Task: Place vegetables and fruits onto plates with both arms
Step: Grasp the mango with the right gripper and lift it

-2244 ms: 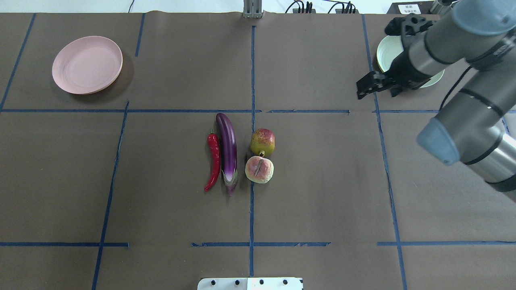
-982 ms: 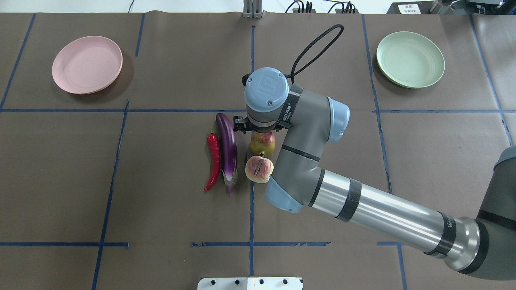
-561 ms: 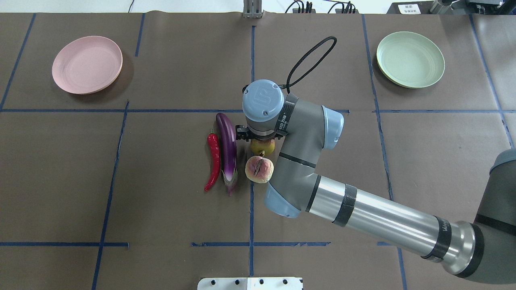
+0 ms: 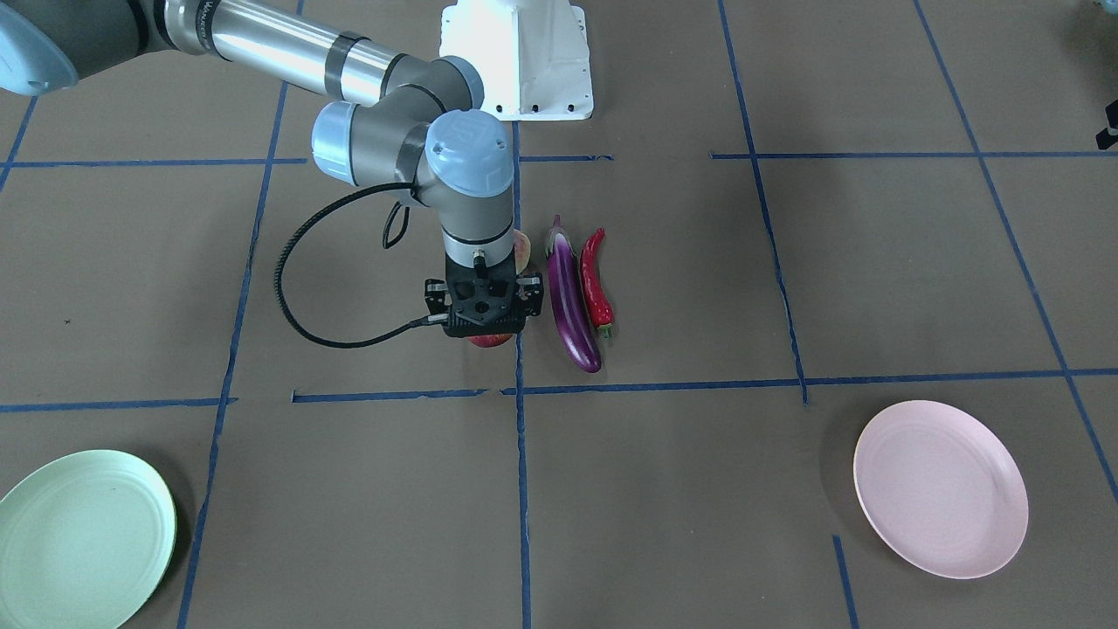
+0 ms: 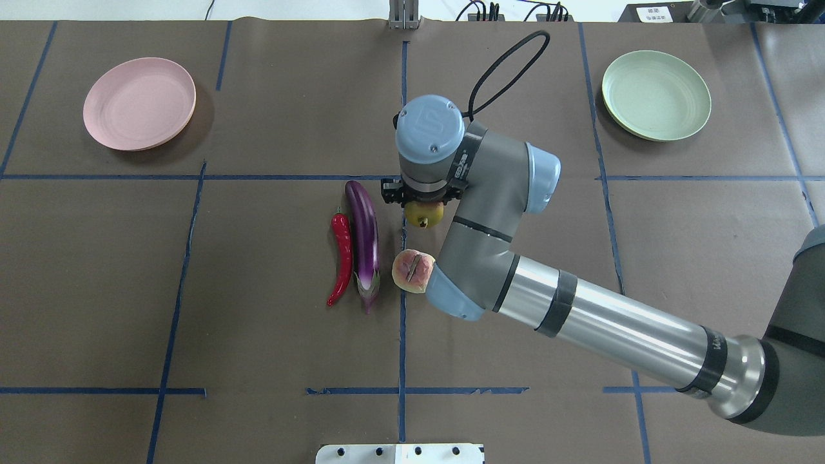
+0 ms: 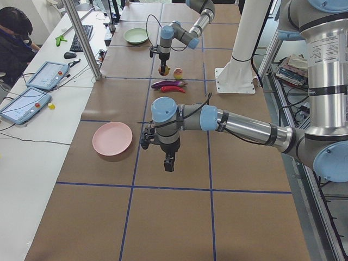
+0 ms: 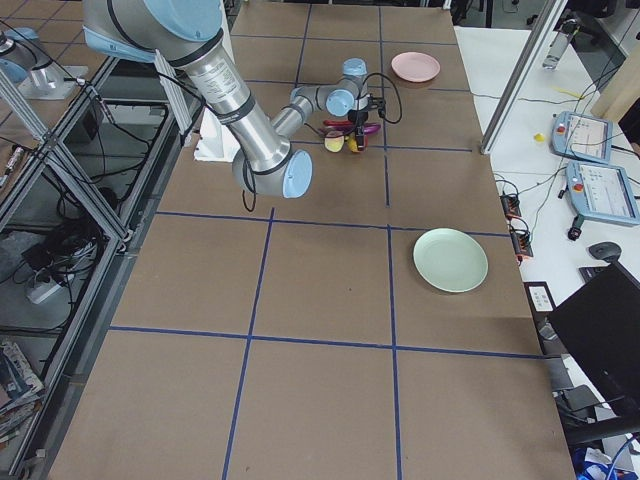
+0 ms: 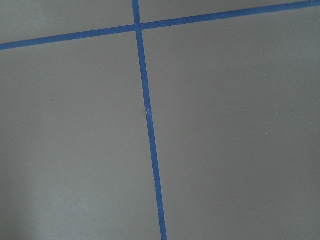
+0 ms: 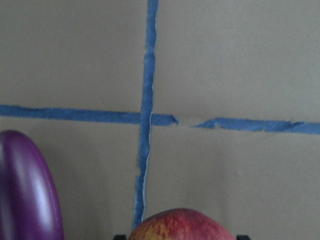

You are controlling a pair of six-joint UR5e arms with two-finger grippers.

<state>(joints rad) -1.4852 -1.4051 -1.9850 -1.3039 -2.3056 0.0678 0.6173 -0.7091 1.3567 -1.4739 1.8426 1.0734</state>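
Currently the pomegranate (image 5: 422, 214) is being gripped by the right pincer (image 4: 485, 325), which is closed on its sides and pointing straight down. It is being held just beside the eggplant (image 5: 364, 241), level with the eggplant's rounded dark end. Whether it is clear of the counter (image 5: 258, 322) cannot be told. In the right wrist view only the fruit's red-yellow top is being shown, with the eggplant's glossy tip off to one side.

The peach (image 5: 410, 270) is lying on the counter just beside the eggplant's pale calyx end, on the same side as the pomegranate. From overhead it is being partly covered by the right arm (image 5: 612, 328).

The chili pepper (image 5: 342, 258) is lying close along the eggplant's other side, stem toward the rounded end.

The pink plate (image 5: 139, 103) is sitting well apart from the eggplant on the chili side, and the green plate (image 5: 656, 95) well apart on the fruit side.

The left pincer (image 6: 169, 162) is being held pointing down over bare counter, well apart from the eggplant on the chili side. Wide or narrow cannot be told.
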